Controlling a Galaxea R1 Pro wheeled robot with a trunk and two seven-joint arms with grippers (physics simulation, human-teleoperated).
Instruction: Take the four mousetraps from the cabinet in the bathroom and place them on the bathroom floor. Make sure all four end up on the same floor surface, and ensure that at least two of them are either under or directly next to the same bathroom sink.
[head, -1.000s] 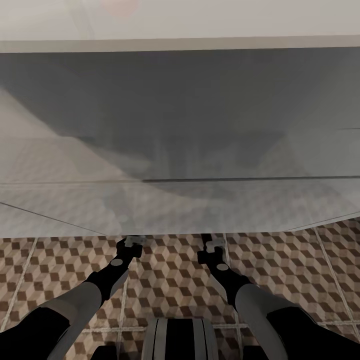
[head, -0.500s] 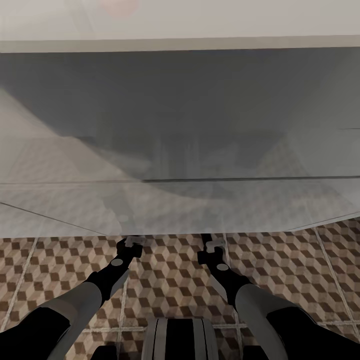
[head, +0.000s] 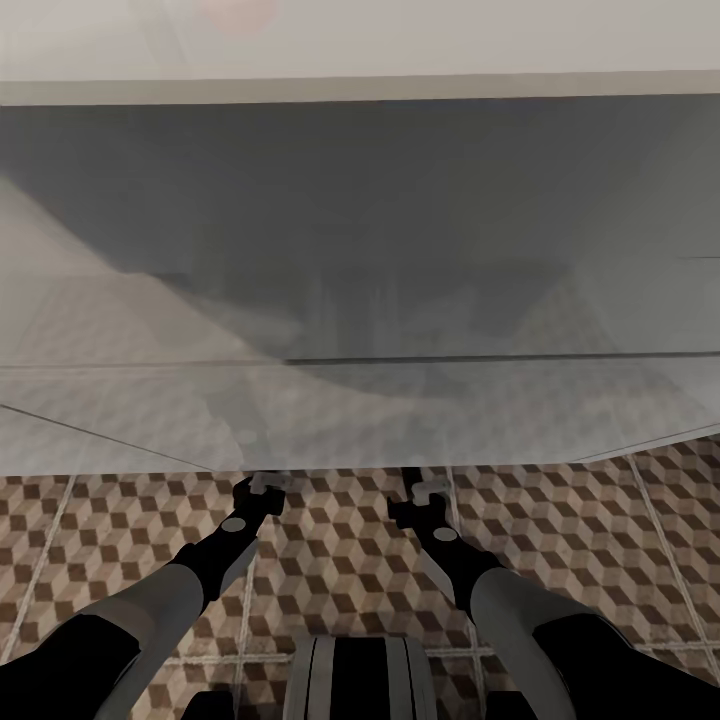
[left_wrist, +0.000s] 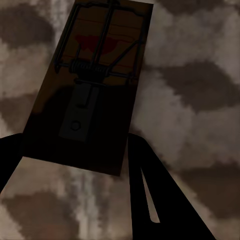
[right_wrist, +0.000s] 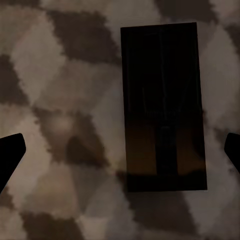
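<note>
Right arm kept still; both arms low over the floor (head: 330, 560).
Left gripper (left_wrist: 75, 165) grips a mousetrap (left_wrist: 95, 85); right gripper (right_wrist: 120, 150) spread wide, its mousetrap (right_wrist: 162, 105) released onto tiles.

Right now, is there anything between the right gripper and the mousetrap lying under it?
Nothing visible. In the right wrist view the mousetrap lies flat on the bathroom floor between the spread fingertips, with bare tile around it. The left gripper has a second mousetrap between its fingers.
</note>
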